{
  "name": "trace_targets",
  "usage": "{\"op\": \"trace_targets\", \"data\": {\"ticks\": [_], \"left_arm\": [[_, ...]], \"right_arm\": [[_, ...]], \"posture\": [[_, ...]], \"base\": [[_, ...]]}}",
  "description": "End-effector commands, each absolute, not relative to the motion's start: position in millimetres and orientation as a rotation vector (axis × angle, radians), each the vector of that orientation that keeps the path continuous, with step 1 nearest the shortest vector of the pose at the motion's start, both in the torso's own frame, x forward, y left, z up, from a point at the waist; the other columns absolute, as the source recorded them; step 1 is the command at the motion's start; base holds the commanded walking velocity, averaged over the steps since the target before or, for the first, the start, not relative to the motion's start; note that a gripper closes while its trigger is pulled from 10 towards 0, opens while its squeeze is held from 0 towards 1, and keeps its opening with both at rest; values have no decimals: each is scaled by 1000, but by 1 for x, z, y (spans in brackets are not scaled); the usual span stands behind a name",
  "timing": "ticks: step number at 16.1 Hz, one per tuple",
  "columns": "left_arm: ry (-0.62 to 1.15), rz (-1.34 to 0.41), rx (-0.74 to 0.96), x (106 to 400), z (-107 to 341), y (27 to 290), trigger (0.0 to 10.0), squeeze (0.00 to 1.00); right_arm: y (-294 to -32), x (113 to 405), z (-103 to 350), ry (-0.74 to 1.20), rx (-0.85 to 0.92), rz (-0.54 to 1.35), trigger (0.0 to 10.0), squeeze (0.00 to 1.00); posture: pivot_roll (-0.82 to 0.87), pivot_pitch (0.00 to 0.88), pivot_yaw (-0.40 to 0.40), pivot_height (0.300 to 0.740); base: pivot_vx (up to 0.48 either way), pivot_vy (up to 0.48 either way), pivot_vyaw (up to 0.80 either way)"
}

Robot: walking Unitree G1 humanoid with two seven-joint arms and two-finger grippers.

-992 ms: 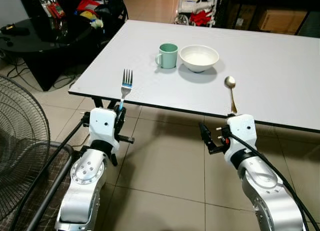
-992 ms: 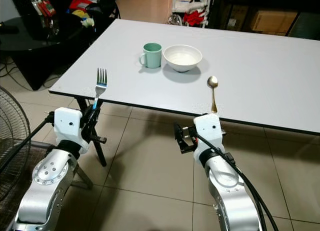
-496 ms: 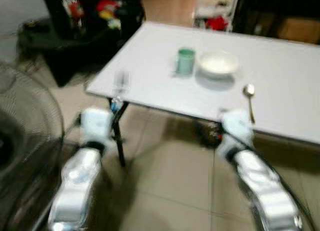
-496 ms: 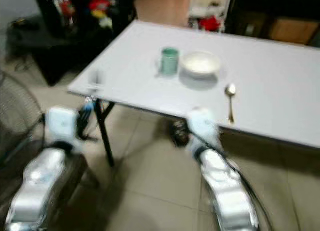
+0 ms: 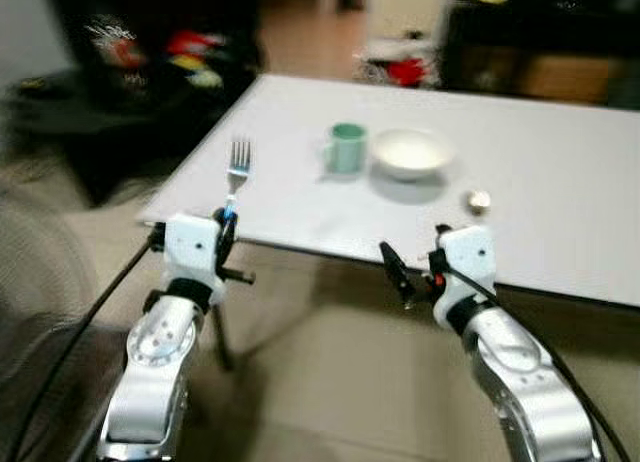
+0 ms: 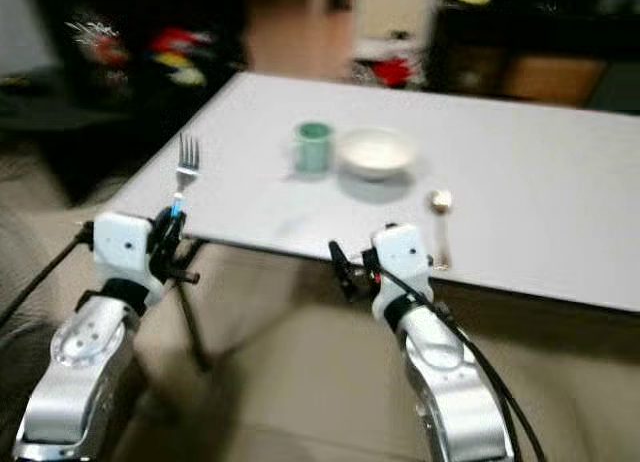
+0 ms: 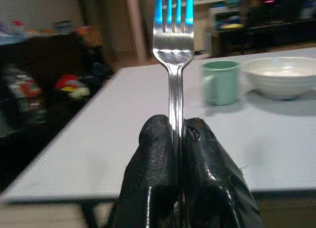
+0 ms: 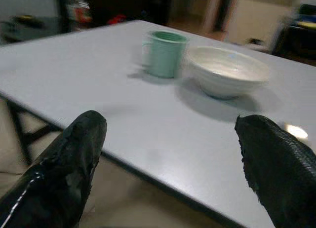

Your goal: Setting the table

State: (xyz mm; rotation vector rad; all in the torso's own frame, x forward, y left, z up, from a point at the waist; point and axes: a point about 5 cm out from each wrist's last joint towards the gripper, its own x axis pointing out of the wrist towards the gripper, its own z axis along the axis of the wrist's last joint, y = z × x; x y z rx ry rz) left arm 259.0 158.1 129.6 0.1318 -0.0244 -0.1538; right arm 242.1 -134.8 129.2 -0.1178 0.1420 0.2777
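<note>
Fork held upright by left gripper at near table edge; right gripper spread wide, nothing held.

A fork (image 7: 172,65) is pinched by its handle between the pressed-together fingers (image 7: 153,169) of the left gripper (image 5: 222,229), tines pointing up, just at the near left edge of the white table (image 5: 560,197). The right gripper (image 5: 397,272) is held higher than the table top, just off the near edge, with its two black fingers (image 8: 74,159) spread well apart. A green mug (image 5: 347,147) and a white bowl (image 5: 412,153) are seen standing just beside each other near the table's middle, mug to the left. A spoon (image 6: 440,204) is seen lying on the table near the right wrist, its handle blurred. Head views are blurred; dark furniture with red and yellow clutter (image 5: 190,57) is made out behind the table.
</note>
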Motion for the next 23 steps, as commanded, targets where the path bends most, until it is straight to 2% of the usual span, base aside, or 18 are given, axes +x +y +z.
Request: {"op": "trace_targets", "data": {"ticks": [1, 12, 17, 20, 23], "left_arm": [[-48, -187, 121, 261, 134, 148, 10000, 0], [1, -198, 117, 253, 124, 145, 10000, 0], [78, -255, 150, 263, 111, 132, 10000, 0], [275, -258, 191, 277, 83, 134, 10000, 0], [346, -242, 187, 296, 78, 136, 10000, 0]], "right_arm": [[-145, 243, 133, 128, -126, 234, 10000, 0], [-145, 239, 132, 152, -151, 259, 10000, 0], [-144, 237, 131, 184, -145, 332, 10000, 0], [-144, 231, 130, 217, -166, 471, 10000, 0], [-147, 226, 130, 244, -197, 545, 10000, 0]], "posture": [[-67, 0, 11, 740], [-73, 0, 13, 740], [-95, 0, 25, 740], [-102, 0, 30, 740], [-108, 0, 35, 740]], "base": [[368, 0, -463], [351, 0, 0], [51, 0, 0], [0, 0, 0], [0, 0, 0]]}}
